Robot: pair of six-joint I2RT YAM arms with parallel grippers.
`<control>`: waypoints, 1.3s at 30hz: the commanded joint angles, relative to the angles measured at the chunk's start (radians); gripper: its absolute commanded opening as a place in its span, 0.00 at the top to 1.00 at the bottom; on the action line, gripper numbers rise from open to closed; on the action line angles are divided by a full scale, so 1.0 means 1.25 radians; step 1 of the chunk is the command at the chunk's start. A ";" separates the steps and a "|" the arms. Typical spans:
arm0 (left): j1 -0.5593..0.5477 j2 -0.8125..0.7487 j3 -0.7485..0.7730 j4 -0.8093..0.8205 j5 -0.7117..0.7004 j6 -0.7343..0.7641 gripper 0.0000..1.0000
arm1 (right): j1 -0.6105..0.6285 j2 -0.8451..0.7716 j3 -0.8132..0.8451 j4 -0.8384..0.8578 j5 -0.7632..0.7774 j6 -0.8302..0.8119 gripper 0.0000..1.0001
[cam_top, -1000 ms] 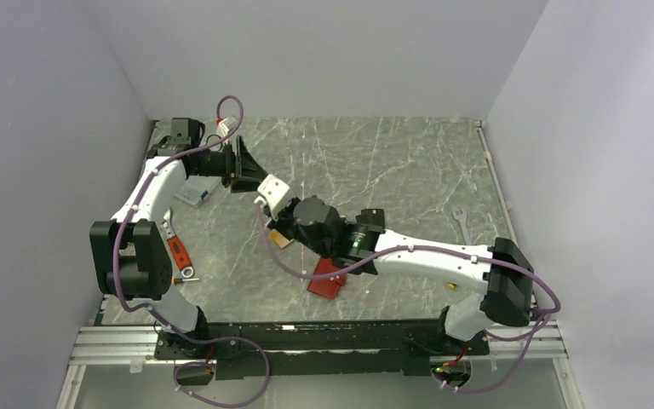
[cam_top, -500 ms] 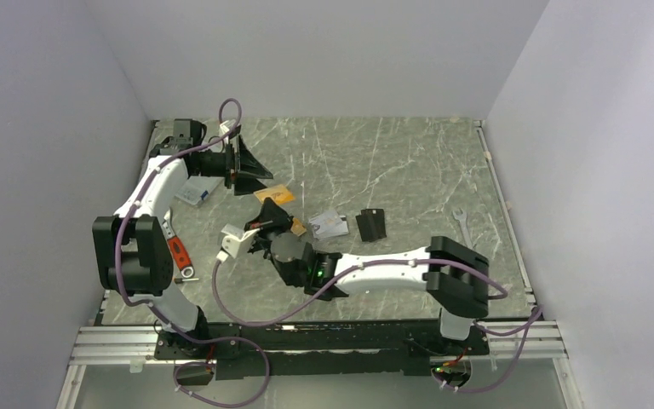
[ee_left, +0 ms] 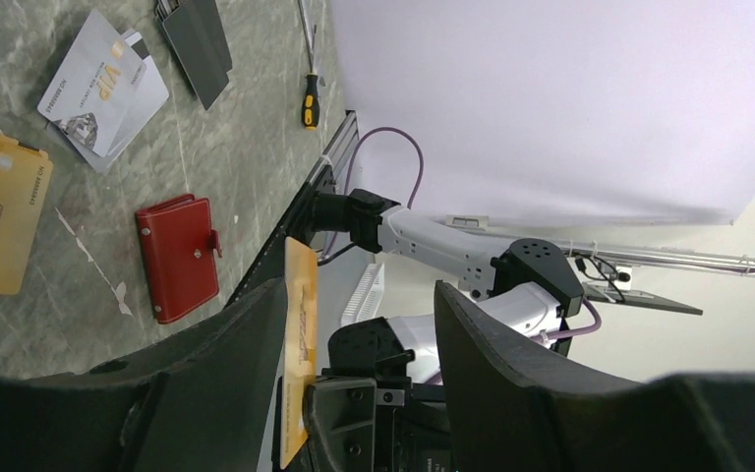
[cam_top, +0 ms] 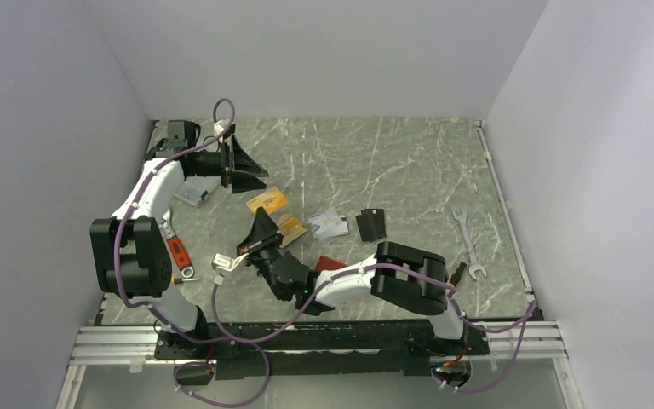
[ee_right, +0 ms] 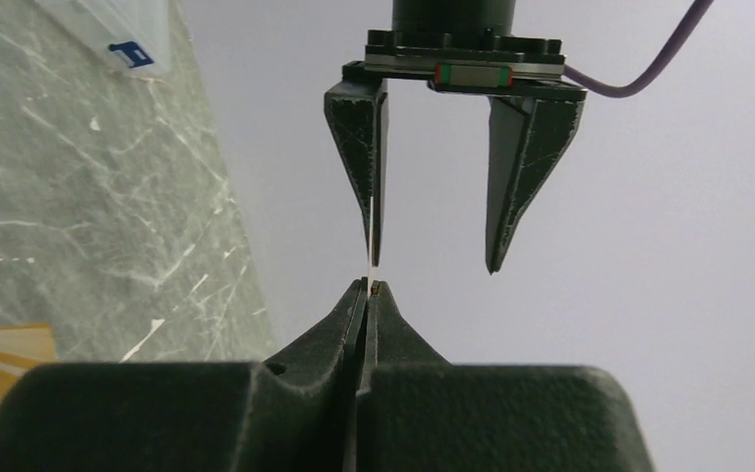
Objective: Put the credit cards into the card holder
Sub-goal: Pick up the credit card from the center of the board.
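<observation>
No card seen in card holder; holder closed on table, well apart from both grippers. Gold card pinched by right gripper, presented between parted fingers of left gripper. Remaining cards loose on table.

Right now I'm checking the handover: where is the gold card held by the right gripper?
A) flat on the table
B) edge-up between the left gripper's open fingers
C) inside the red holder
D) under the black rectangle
B: the right gripper pinches the gold card, which stands edge-on inside the open left gripper.
</observation>
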 commanded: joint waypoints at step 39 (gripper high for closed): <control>-0.047 -0.079 0.054 -0.153 -0.083 0.191 0.65 | -0.012 0.065 0.059 0.212 -0.004 -0.113 1.00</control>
